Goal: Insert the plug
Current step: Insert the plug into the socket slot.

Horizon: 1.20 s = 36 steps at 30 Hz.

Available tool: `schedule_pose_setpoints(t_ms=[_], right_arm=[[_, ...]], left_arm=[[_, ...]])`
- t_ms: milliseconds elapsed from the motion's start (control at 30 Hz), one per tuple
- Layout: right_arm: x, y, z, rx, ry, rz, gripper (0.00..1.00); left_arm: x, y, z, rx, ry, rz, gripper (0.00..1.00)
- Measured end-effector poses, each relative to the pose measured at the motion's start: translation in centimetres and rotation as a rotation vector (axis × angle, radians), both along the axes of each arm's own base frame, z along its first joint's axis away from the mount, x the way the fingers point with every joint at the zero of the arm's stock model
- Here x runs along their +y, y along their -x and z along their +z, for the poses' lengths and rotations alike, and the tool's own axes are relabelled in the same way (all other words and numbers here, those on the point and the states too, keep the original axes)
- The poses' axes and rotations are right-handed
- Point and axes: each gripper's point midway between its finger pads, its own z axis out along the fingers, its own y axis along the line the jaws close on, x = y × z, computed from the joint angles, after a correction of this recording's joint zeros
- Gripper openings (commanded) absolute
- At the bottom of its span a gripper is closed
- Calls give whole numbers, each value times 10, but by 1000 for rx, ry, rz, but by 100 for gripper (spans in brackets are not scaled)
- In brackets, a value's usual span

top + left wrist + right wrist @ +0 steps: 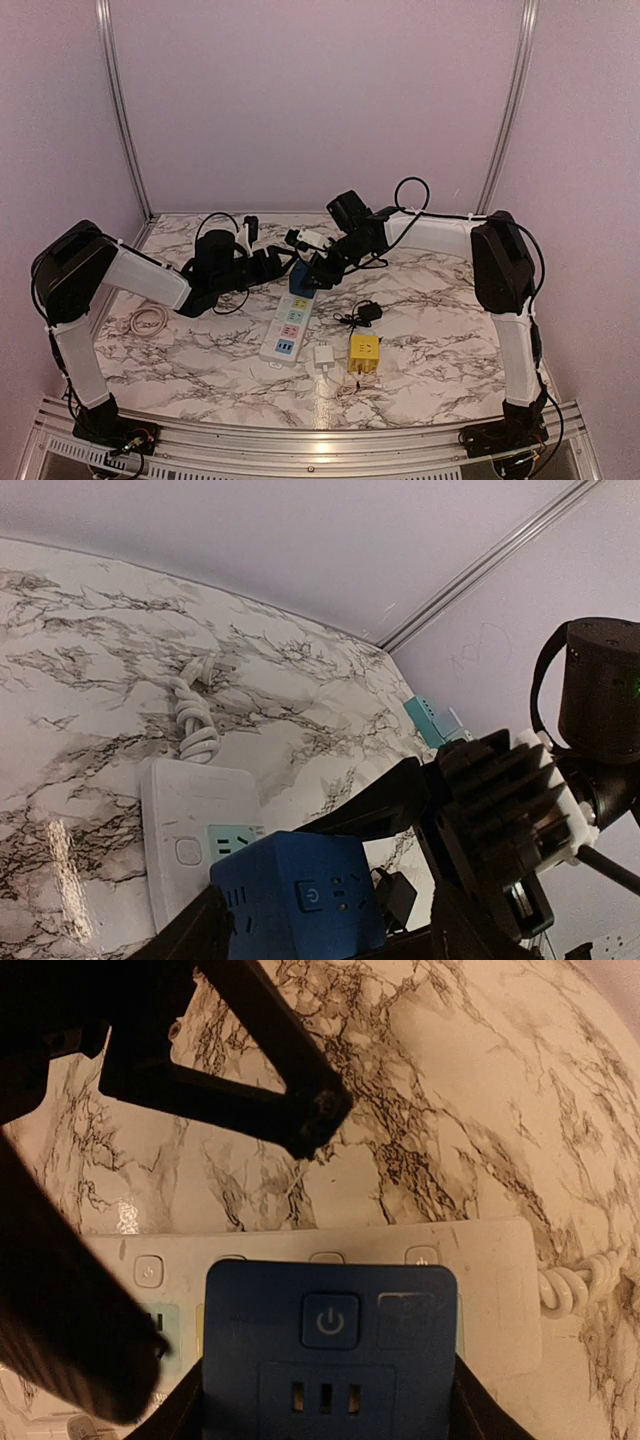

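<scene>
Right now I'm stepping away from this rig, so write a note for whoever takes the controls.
Right gripper: shut on the blue cube-shaped plastic adapter, held over the far end of the long white plastic power strip.
Left gripper: open beside that end, no grip visible.
Done: adapter in hand, at the strip.
Left: press it in; whether it is seated cannot be told.

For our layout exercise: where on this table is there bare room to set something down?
Bare marble lies right of the yellow cube adapter, up to the right arm, and between the coiled cable and the power strip. Crowded: the strip's far end, around the blue cube adapter.
</scene>
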Motion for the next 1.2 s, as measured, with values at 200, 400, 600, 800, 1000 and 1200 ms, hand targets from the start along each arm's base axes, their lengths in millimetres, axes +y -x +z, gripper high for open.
schedule_pose_setpoints(t_ms=[200,400,600,800,1000,1200], right_arm=[[0,0,0,-1,-2,0,0],[0,1,0,-6,-7,0,0],[0,1,1,-6,-9,-1,0],[-1,0,-1,8,-12,-8,0],[0,-2,-12,20,-3,-1,0],[1,-1,-13,24,7,0,0]], left_arm=[[-7,-3,-20,57,-1,-31,60],[-9,-4,-31,89,-23,-33,45],[-14,-6,-40,99,-57,-40,25],[-17,-7,-38,80,-81,-23,14],[-16,-8,-48,84,-135,11,12],[-14,-6,-51,73,-140,34,11]])
